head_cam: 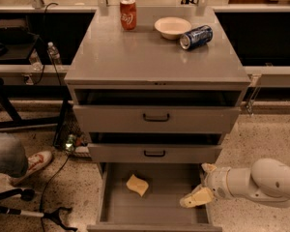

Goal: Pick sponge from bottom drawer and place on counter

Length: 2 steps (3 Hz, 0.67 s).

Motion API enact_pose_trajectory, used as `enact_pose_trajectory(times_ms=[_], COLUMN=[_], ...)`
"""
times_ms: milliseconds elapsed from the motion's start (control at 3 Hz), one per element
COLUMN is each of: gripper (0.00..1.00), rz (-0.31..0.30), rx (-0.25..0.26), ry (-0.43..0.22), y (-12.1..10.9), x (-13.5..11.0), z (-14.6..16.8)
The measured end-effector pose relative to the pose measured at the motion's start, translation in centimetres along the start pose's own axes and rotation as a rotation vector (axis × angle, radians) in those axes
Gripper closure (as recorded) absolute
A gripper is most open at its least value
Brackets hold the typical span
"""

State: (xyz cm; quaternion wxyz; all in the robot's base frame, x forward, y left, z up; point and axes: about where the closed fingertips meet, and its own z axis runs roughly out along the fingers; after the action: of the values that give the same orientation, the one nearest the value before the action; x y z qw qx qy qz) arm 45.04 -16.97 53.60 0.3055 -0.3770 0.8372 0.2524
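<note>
At the right edge of the open drawer [159,204]: end effector [203,182]. Stands wide open, grips nothing, apart from the sponge [137,184]. Lies loose on the drawer floor, left of centre. On the table [150,57]: red can [128,14], bowl [172,27], blue can [196,36] on its side.

The gripper [201,182] sits at the open drawer's [154,212] right wall, fingers [195,197] spread; the sponge [137,184] lies to their left.
</note>
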Motion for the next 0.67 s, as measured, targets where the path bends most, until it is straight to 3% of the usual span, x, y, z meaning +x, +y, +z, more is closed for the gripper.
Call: enact_pose_trajectory(times_ms=[333, 667], gripper=[0.00, 0.00], rz=[0.030, 0.100], rx=[0.026, 0.075], ry=[-0.021, -0.056], y=[-1.2, -2.2], x=[2.4, 5.3], z=[3.8, 8.1])
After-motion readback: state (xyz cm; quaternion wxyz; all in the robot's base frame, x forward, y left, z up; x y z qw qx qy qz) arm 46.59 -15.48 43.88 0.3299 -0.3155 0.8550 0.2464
